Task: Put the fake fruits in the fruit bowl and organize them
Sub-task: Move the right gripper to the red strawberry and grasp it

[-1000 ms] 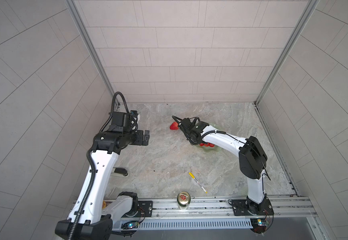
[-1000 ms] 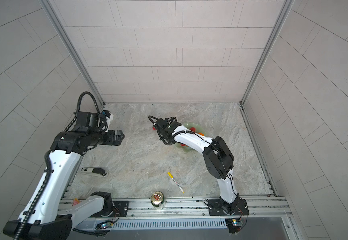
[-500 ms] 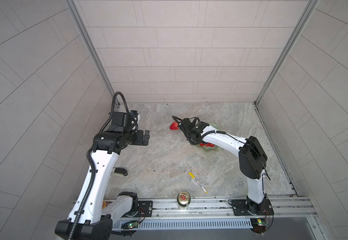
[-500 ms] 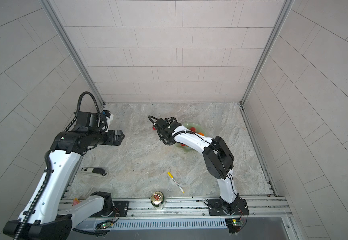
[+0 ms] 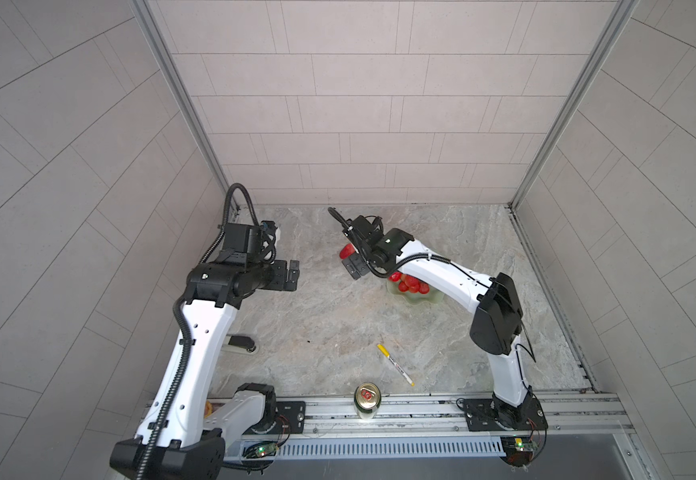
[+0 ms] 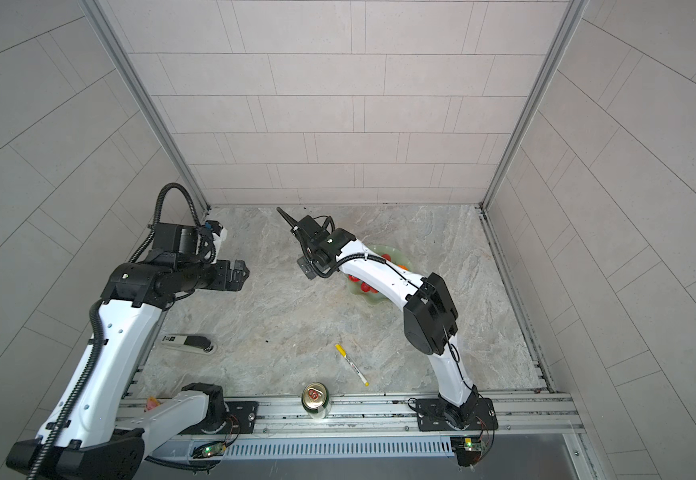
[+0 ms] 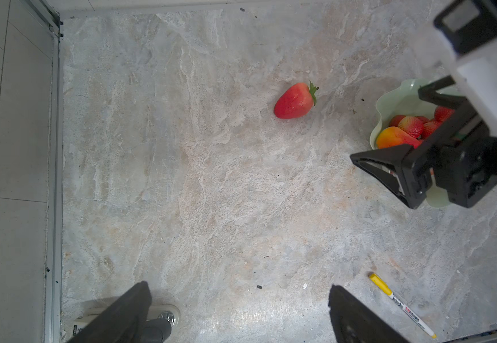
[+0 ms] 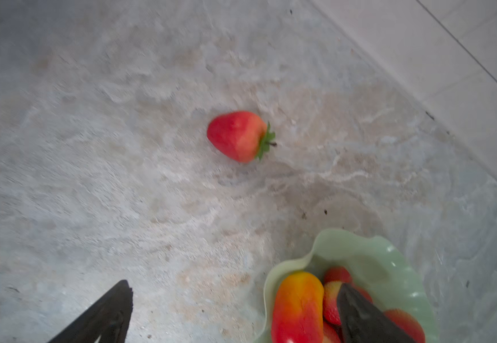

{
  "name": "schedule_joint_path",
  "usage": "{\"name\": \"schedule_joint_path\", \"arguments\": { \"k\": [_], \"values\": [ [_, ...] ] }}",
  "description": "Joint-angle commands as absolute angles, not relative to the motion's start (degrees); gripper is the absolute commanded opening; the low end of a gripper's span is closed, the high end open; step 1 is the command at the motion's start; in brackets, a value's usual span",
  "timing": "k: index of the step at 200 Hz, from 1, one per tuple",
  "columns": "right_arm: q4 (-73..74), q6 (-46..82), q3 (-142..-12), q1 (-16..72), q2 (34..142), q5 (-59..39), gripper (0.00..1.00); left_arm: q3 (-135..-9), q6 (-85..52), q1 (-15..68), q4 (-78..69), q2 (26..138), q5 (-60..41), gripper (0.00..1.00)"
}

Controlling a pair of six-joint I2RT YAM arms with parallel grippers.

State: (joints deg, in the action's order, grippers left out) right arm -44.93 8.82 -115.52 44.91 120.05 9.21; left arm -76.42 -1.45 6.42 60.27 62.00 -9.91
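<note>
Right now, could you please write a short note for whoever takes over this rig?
Left hand: open, empty, above the table on the left.
Right hand: open, empty, over the edge of the fruit bowl.
Done: the yellow-red oblong fruit and several red fruits lie in the bowl.
Left: one strawberry lies on the table, apart from the bowl; it probably goes in next.

R hand (image 6: 292,242) wide, nr fruit bowl (image 6: 399,254)

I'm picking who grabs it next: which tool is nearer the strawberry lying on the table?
Right. The right tool hangs open beside the strawberry, at the rim of the fruit bowl; the left tool sits farther off across the table.
</note>
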Motion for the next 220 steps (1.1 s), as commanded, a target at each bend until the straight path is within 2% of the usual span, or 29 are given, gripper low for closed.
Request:
{"name": "schedule_joint_path", "arguments": {
  "k": [1, 31, 51, 103, 190, 206, 220],
  "values": [
    [-46.13, 3.98, -124.22, 42.89, 129.14, -1.34, 1.00, -75.81, -0.88, 6.52, 60.56, 60.70, -9.09, 1.00],
    [-48.71, 2.39, -138.27, 37.58, 139.85, -14.26, 1.00, -75.77, -0.79, 6.65, 60.66, 60.51, -8.77, 1.00],
    [-50.55, 1.65, -144.84, 35.38, 144.49, -15.68, 1.00, -75.75, -0.79, 6.67, 60.56, 60.55, -8.70, 1.00],
    [-44.22, -1.34, -145.01, 34.50, 147.77, -14.30, 1.00, -76.28, -0.70, 6.62, 60.64, 61.43, -8.93, 1.00],
    [-41.67, 2.61, -146.59, 31.32, 153.90, -20.28, 0.99, -76.67, -0.61, 6.65, 60.83, 61.52, -8.95, 1.00],
    [-41.62, 3.11, -147.33, 31.04, 155.26, -20.99, 0.97, -76.69, -0.57, 6.57, 60.90, 61.52, -8.85, 1.00],
    [-42.03, 3.17, -147.66, 30.94, 156.12, -21.09, 0.90, -76.72, -0.53, 6.68, 60.91, 61.36, -8.80, 1.00]
  ]
}}
